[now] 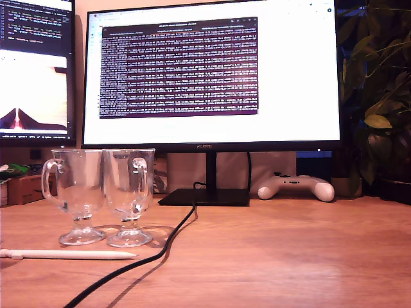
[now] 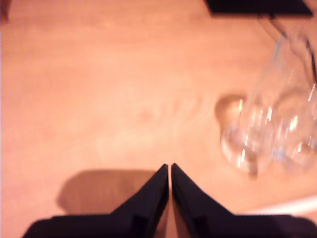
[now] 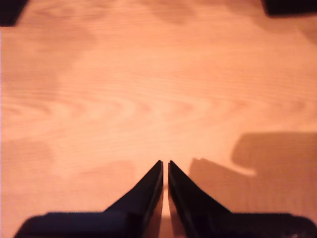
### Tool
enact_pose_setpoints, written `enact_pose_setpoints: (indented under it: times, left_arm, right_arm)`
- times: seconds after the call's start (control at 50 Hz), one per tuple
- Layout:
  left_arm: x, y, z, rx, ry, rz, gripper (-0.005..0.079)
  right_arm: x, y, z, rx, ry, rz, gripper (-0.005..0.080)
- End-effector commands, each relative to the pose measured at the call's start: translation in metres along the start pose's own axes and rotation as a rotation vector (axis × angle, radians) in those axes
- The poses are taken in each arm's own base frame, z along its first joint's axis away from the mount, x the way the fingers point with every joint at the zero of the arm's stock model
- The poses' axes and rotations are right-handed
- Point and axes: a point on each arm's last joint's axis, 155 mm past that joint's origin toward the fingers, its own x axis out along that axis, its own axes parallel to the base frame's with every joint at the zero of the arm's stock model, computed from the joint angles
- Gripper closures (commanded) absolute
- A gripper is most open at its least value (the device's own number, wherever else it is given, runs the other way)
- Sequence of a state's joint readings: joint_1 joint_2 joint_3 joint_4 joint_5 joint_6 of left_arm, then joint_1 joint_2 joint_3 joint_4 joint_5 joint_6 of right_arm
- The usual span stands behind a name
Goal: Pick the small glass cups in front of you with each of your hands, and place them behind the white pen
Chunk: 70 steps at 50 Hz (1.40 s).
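Two small glass cups, one (image 1: pixel 76 192) and the other (image 1: pixel 130 191), stand upright side by side on the wooden desk at the exterior view's left, just behind the white pen (image 1: pixel 70 255) lying flat. Neither gripper shows in the exterior view. In the first wrist view my first gripper (image 2: pixel 170 166) is shut with nothing in it, and the glass cups (image 2: pixel 270 134) stand blurred off to one side, apart from it, with a strip of the pen (image 2: pixel 292 206) near them. My second gripper (image 3: pixel 165 162) is shut and empty above bare wood.
A black cable (image 1: pixel 148 256) runs across the desk beside the cups toward the monitor's black base (image 1: pixel 204 197). A white game controller (image 1: pixel 297 187) lies behind, and a plant (image 1: pixel 379 96) stands at the exterior view's right.
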State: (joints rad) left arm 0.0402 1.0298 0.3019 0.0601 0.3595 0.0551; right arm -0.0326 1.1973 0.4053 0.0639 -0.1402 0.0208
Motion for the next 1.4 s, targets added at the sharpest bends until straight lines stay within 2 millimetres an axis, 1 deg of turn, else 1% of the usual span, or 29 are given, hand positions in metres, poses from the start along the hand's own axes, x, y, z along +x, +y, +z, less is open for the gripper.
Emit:
enact_pose_setpoints:
  times: [0.0,0.1,0.22,0.42,0.48,0.56,0.62,0.78,1.1,1.38]
  left_arm:
    - [-0.001,0.000,-0.010,-0.002,-0.009,0.002,0.0762]
    - [-0.004,-0.001,-0.018,0.009,-0.022,0.002,0.0762]
    - [-0.007,-0.003,-0.025,0.018,-0.044,0.003,0.0762]
    - [-0.012,-0.009,-0.028,0.038,-0.097,-0.013,0.0762]
    - [-0.014,-0.010,-0.027,0.040,-0.108,-0.016,0.0762]
    - [-0.016,-0.011,-0.025,0.046,-0.127,-0.014,0.0762]
    - [-0.018,-0.011,-0.024,0.050,-0.137,-0.013,0.0762]
    - [-0.022,-0.013,-0.019,0.062,-0.176,-0.011,0.0762]
    - [-0.034,-0.017,-0.007,0.096,-0.260,-0.007,0.0762]
    - [-0.052,-0.022,0.005,0.136,-0.354,0.000,0.0762]
  right_arm:
    - [-0.001,0.002,-0.016,-0.025,0.007,0.010,0.0762]
    - [-0.004,0.002,-0.024,-0.023,-0.022,0.013,0.0762]
    - [-0.012,0.000,-0.024,-0.027,-0.084,0.007,0.0762]
    - [-0.026,-0.009,-0.026,-0.015,-0.168,-0.023,0.0762]
    - [-0.031,-0.009,-0.025,-0.020,-0.200,-0.018,0.0762]
    - [-0.038,-0.005,-0.019,-0.031,-0.263,0.004,0.0762]
    - [-0.042,-0.006,-0.018,-0.034,-0.287,0.000,0.0762]
    - [-0.055,0.000,-0.007,-0.061,-0.365,0.030,0.0762]
    - [-0.073,0.004,0.004,-0.087,-0.462,0.036,0.0762]
    - [-0.090,0.008,0.014,-0.108,-0.537,0.032,0.0762]
